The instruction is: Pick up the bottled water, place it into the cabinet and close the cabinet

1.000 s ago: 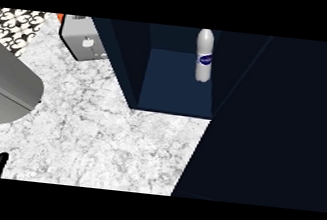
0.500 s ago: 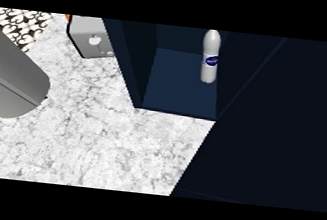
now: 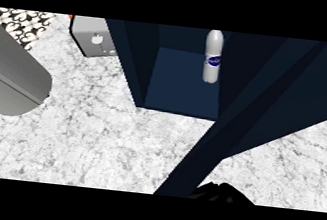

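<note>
The bottled water (image 3: 214, 57), white with a blue label, stands upright inside the dark blue cabinet (image 3: 184, 86) near its right wall. The cabinet door (image 3: 259, 117) hangs partly swung, running as a dark panel from the upper right down to the lower middle of the head view. A black hand (image 3: 221, 192) shows at the bottom edge right by the door's lower end; by its place I take it for my right hand. Whether it touches the door is hidden. My left hand is out of the picture.
A big grey rounded appliance (image 3: 6, 75) fills the left side. A small grey box (image 3: 94, 37) stands at the back beside the cabinet's left wall. Marble counter (image 3: 96, 140) lies in front of the cabinet and shows again right of the door.
The door has swung leftward toward the cabinet, uncovering counter at the right. My left hand left the lower left corner. A black hand has come up at the bottom edge.
</note>
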Robot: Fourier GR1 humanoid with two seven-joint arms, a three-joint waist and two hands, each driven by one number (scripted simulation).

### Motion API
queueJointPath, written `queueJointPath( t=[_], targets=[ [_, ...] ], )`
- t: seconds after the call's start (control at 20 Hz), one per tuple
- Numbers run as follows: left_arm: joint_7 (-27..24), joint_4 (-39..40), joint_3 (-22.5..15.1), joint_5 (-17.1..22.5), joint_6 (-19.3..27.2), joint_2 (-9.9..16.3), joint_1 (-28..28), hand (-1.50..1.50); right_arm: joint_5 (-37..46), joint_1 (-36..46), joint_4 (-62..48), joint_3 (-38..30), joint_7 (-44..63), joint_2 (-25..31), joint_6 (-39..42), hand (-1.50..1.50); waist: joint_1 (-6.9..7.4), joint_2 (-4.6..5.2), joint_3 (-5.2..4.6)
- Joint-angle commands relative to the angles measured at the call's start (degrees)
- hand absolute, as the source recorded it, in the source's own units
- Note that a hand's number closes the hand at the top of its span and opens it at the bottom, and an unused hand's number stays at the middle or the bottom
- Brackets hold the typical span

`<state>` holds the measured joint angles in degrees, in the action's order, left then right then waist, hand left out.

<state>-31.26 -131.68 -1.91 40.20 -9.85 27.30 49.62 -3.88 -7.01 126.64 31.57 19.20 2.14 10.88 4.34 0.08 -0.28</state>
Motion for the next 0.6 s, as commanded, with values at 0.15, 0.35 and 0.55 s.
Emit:
queueJointPath(
  t=[0.15,0.35,0.55],
  targets=[
    [-3.0,0.0,8.1,6.6,-8.0,-0.1,7.0,-1.5,-10.6,21.2,-13.7,-3.7,4.1,-2.1,-10.9,1.5,-0.94,-0.01,0.22],
    [-1.4,2.0,13.3,12.4,-10.6,1.4,6.3,-1.5,-19.5,29.4,-22.3,-8.8,2.6,-2.1,-12.1,1.5,-1.73,0.12,0.26],
    [-0.4,3.0,15.9,13.7,-13.3,0.6,7.4,-1.5,-22.1,36.7,-29.5,-18.5,2.9,-2.1,-7.1,1.5,-2.71,0.1,0.28]
  ],
)
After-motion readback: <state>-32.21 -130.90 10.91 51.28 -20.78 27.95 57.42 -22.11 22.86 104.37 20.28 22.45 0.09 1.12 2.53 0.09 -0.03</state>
